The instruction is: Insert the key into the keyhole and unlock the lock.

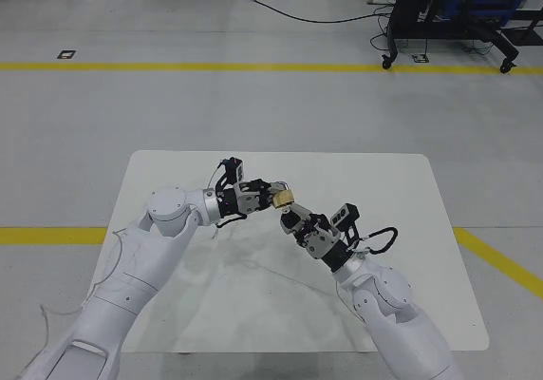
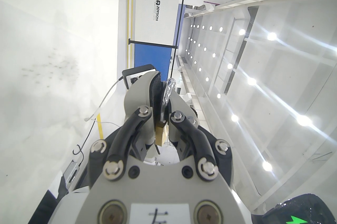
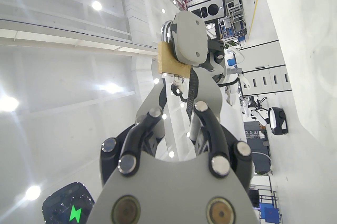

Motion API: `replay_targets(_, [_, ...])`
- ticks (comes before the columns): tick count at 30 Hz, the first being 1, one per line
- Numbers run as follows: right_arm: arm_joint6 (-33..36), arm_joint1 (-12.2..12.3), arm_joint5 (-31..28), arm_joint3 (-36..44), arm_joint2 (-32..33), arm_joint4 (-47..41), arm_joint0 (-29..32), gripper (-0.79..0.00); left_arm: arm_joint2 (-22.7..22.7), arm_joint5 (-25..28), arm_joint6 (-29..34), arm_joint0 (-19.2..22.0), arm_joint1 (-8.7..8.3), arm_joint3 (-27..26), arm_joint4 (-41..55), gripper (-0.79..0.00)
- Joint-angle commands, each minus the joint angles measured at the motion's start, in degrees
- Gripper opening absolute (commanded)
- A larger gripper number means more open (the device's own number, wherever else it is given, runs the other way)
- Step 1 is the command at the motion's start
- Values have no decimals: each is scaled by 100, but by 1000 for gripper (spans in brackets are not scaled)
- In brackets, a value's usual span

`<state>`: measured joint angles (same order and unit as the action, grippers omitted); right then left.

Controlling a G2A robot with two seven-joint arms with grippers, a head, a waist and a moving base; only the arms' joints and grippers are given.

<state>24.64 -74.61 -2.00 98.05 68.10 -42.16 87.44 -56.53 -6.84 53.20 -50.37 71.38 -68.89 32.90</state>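
Observation:
A brass padlock (image 1: 283, 198) hangs in the air above the middle of the white table (image 1: 205, 313). My left gripper (image 1: 271, 196) is shut on its shackle from the side. In the left wrist view the silver shackle sits edge-on between my fingers (image 2: 139, 93), with the brass body below it. My right gripper (image 1: 291, 218) sits just under the lock. In the right wrist view the lock (image 3: 168, 61) stands shackle-up, and a small silver key (image 3: 176, 84) sits at its bottom face, with my right gripper (image 3: 177, 77) part open around it. Most of the key is hidden.
Both grippers meet above the table's middle, well away from its edges. Yellow lines (image 1: 252, 66) run along the grey floor around it. A black wheeled frame (image 1: 452, 28) stands far off at the back right.

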Motion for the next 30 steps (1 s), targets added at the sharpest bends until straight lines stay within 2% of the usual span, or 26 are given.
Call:
replay_targets(1, [-12,3,-24,27,-7,97,16,-570,2,4,-16,-10,0,-11,-39,-785])
replay_targets(9, [18,0,-70,65,-97,244,39,-603,-9,5,-59,-28,1,-43,-137,-785])
replay_targets(11, [-49,-6,-65,29,-115,270,12,-637,-13,11,-63,-33,2,-50,-156,-785])
replay_targets(13, [-127,-17,-52,-11,-124,192,-7,-711,-12,10,-63,-37,2,-60,-185,-785])
replay_targets(14, [-174,-21,-43,-29,-122,168,-17,-785,-11,10,-60,-37,2,-66,-204,-785])
replay_targets(24, [-210,-49,-16,-88,-96,-248,-30,-785,-2,65,-51,-40,2,-109,-378,-785])
replay_targets(30, [58,-98,301,-241,-22,-1515,-79,-785,-41,366,-51,-74,-3,-219,-479,-785])
